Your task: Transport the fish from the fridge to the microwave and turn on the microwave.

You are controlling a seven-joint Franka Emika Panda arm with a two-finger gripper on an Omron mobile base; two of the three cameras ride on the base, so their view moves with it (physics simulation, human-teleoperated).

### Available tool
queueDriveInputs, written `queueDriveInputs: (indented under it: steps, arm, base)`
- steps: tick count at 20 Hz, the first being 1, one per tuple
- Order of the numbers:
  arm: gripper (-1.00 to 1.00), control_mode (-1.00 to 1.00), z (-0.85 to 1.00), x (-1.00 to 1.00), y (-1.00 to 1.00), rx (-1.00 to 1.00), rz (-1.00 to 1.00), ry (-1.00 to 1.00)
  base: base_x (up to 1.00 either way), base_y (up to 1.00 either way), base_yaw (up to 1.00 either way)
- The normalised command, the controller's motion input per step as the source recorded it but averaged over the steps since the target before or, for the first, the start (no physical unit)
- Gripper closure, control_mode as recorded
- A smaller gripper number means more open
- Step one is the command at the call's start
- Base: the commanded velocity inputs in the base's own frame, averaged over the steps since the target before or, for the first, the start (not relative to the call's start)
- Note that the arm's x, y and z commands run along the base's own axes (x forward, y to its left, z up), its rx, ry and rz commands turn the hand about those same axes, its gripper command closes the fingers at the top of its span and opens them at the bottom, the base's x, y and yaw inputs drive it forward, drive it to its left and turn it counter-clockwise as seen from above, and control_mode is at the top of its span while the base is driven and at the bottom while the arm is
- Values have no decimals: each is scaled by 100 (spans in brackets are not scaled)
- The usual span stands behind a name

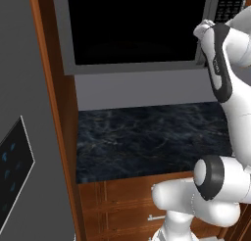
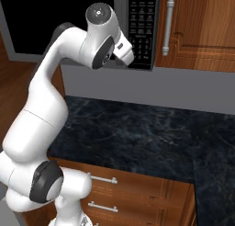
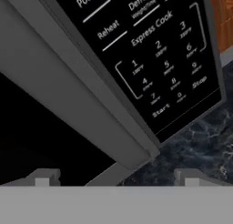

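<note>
Seemingly open claw (image 3: pixel 116 180) just below microwave (image 3: pixel 73 89) keypad (image 3: pixel 166 73)

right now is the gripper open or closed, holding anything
Gripper: jaws open, nothing between them; it points at the keypad of the microwave.

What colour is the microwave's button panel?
Black with white lettering: the keypad on the microwave shows best in the hand view.
</note>
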Motion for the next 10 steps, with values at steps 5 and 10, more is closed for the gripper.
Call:
queueDriveInputs:
  steps: [5, 10]
  arm:
    - [-100, -100, -1, -46, 0, 6, 10, -22]
    - [-100, -100, -5, -31, -9, 6, 8, -20]
  base:
    - [0, 0, 0]
    - [0, 0, 0]
